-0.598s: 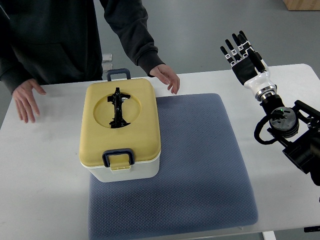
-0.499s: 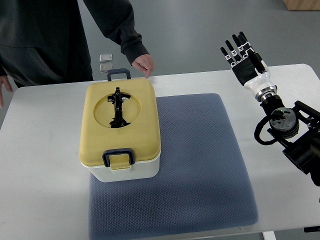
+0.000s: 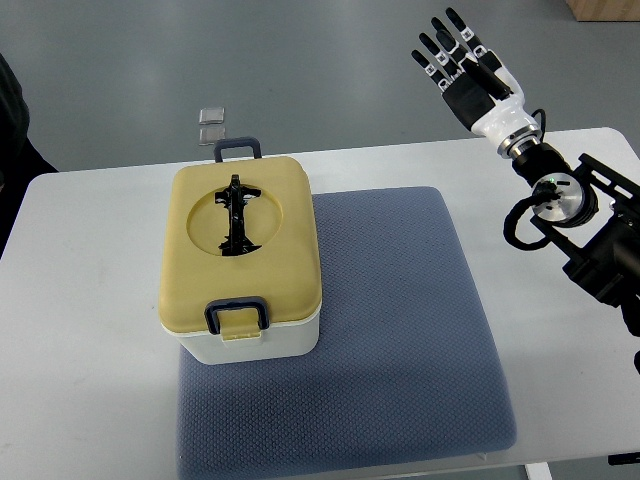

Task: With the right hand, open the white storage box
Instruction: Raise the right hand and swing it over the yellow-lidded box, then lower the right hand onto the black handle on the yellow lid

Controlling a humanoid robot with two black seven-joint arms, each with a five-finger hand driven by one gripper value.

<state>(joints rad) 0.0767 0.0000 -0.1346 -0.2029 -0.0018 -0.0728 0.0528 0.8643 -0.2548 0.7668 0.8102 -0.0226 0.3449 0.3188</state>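
Reaching from so far risks a clumsy approach: the black-and-white robot right hand point(image 3: 462, 62) hovers with fingers spread, empty, well apart from the yellow-lidded white plastic storage box point(image 3: 240, 260), sitting latched on the grey-blue textured mat point(image 3: 400, 330), which a glancing hit might shove.

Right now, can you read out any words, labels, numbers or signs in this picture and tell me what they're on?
None can be read.
Storage box: no print on its yellow lid or white base.
Two small packets on the floor: too small to read.
Right hand: no lettering shows.

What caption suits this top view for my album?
Right hand, fingers spread, raised beyond the table, far from the closed yellow-lidded storage box.
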